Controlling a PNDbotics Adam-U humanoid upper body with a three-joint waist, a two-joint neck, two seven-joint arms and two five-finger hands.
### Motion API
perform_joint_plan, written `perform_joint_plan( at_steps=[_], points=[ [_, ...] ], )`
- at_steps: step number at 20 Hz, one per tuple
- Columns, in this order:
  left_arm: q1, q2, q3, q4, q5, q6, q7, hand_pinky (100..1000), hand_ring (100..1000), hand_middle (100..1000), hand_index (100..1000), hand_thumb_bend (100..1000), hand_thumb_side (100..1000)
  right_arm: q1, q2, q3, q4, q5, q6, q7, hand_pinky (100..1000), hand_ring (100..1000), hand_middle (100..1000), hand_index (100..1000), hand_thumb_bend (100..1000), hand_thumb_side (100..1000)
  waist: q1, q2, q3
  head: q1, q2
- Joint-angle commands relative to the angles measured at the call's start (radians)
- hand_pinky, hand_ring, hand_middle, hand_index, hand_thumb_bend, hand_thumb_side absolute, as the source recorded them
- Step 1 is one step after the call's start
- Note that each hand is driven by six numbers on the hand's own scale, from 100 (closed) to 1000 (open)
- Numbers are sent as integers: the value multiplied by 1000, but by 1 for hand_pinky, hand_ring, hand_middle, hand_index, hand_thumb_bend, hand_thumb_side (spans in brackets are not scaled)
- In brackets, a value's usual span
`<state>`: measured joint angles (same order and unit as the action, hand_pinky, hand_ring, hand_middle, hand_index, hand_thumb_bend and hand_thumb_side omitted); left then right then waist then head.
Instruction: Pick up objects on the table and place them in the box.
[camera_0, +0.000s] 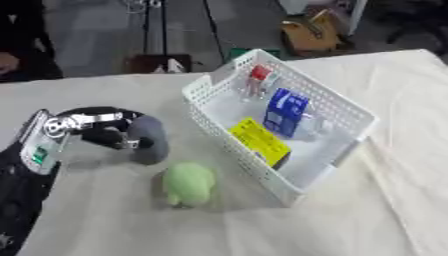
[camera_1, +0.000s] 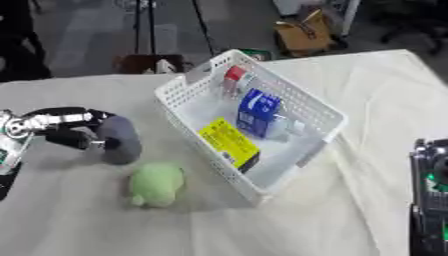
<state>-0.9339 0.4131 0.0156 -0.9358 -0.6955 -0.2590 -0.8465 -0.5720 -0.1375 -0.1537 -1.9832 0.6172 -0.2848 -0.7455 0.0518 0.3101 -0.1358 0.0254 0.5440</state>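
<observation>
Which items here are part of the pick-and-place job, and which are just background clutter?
Job:
- white basket (the box)
- grey object, held in left hand
- green plush, on the table
- already in basket: blue-labelled bottle, yellow pack, red-capped item

Lying about:
- brown bag, on the floor
- stand legs

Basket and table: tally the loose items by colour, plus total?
Inside the white basket:
Red-capped item: 1
Blue-labelled bottle: 1
Yellow packet: 1
On the table:
Green plush toy: 1
Grey cylinder, held in the left hand: 1
Total: 5, with 3 in the basket and 2 outside it.
</observation>
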Motion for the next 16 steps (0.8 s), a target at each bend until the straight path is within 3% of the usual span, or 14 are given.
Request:
perform_joint_plan(
  at_steps=[1, 10, 11, 16],
  points=[
    [-26, 10, 10, -4, 2, -65, -61, 901, 798, 869, 994, 487, 767, -16, -24, -4, -17, -9, 2, -2, 786, 715, 577, 795, 100, 944, -1, -14, -1, 2, -10],
    [-26, 7, 18, 3, 9, -57, -61, 894, 784, 846, 967, 441, 771, -20, -26, -5, -17, -10, 4, -2, 786, 716, 577, 795, 100, 943, -1, -8, -4, 0, -13],
    [-26, 7, 21, 2, 13, -54, -60, 885, 770, 820, 891, 370, 758, -19, -26, -6, -17, -11, 4, -2, 786, 716, 576, 795, 100, 941, -2, -8, -3, 0, -12],
    [-24, 8, 28, -5, 25, -33, -53, 875, 753, 787, 800, 303, 742, -18, -26, -7, -17, -11, 7, -7, 786, 716, 576, 794, 100, 940, -3, -10, -1, 0, -11]
  ],
)
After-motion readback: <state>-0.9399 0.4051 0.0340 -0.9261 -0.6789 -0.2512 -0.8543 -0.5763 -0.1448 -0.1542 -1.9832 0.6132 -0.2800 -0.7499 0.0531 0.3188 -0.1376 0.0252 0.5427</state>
